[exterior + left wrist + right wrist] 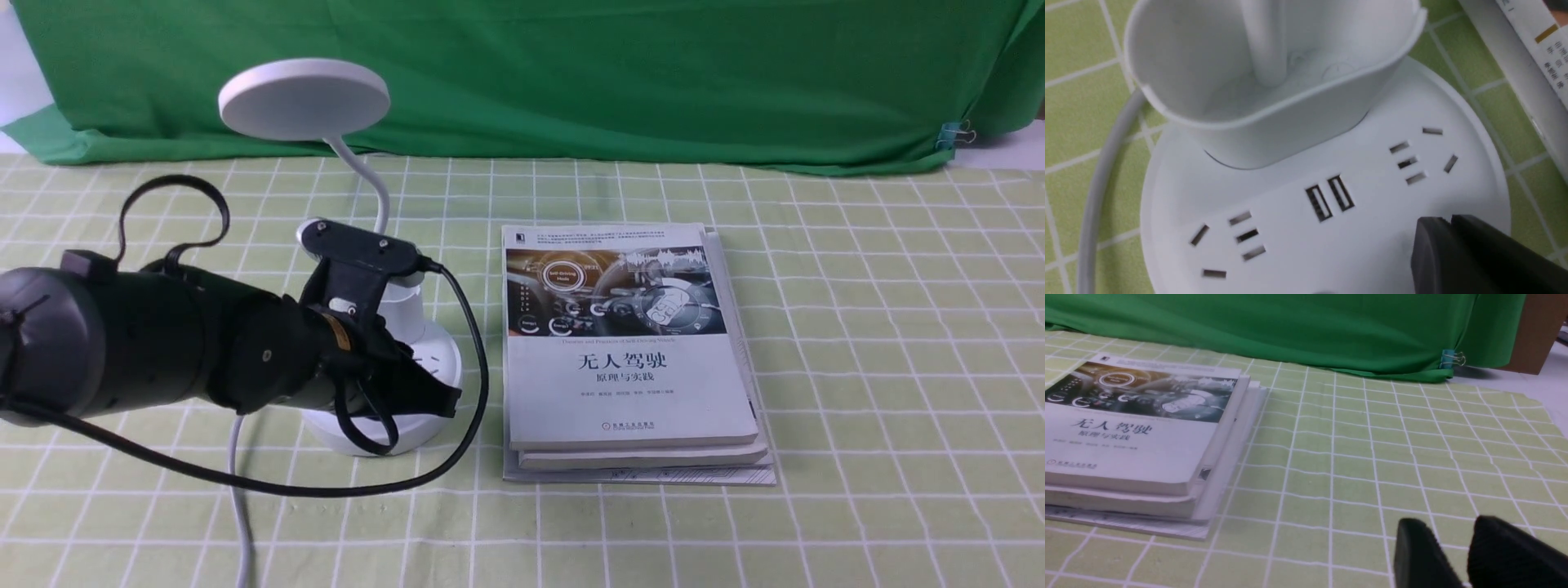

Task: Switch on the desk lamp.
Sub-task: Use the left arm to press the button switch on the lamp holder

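Note:
The white desk lamp stands at the left of the table, with its flat disc head point(304, 98) raised on a thin curved neck point(377, 192). My left arm partly covers its cup holder point(404, 314) and round base point(445, 358). In the left wrist view the base point(1274, 228) shows sockets and two USB ports point(1329, 198) below the cup holder point(1274, 110); the two buttons are not in view. My left gripper point(447, 400) is shut and empty, its tips point(1448, 220) just over the base's top near its rim. My right gripper point(1447, 528) is partly open and empty, well above bare cloth.
A stack of books point(629, 351) lies right of the lamp and also shows in the right wrist view point(1139, 433). The lamp's white power cable point(239, 506) runs toward the front edge. Green-checked cloth point(882, 367) covers the table; a green backdrop point(612, 73) hangs behind.

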`<state>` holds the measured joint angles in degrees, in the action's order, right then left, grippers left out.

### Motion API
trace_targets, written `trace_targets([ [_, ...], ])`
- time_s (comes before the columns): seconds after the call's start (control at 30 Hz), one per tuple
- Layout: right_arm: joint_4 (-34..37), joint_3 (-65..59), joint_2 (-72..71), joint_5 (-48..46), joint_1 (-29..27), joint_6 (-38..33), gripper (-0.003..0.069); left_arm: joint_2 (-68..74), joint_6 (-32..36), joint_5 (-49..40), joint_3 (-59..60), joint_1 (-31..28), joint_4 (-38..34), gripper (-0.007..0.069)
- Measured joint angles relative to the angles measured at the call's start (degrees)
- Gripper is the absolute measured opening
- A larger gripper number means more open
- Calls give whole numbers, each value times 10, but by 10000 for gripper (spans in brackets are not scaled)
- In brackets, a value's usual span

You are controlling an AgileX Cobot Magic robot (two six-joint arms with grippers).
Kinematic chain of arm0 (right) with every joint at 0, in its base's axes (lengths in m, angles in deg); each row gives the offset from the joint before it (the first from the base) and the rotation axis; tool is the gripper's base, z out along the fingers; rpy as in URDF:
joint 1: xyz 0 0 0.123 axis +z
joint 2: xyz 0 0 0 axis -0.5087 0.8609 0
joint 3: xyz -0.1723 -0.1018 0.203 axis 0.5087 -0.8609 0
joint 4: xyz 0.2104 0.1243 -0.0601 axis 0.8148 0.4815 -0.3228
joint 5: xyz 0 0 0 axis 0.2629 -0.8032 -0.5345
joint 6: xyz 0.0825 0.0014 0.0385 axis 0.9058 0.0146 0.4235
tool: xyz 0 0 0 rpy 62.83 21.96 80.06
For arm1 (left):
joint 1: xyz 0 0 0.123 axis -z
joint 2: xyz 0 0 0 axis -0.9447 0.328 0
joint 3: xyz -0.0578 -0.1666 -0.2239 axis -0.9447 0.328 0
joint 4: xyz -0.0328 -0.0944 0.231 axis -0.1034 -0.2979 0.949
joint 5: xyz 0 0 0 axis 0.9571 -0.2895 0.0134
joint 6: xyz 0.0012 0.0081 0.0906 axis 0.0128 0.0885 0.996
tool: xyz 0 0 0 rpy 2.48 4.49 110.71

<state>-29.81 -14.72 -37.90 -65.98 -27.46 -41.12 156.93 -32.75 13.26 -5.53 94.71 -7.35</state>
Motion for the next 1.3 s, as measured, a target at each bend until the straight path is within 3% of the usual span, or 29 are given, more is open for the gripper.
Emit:
trace_targets([
  [1.3,0,0,0,0,0,0,244,14,-1,-24,-23,0,9,19],
])
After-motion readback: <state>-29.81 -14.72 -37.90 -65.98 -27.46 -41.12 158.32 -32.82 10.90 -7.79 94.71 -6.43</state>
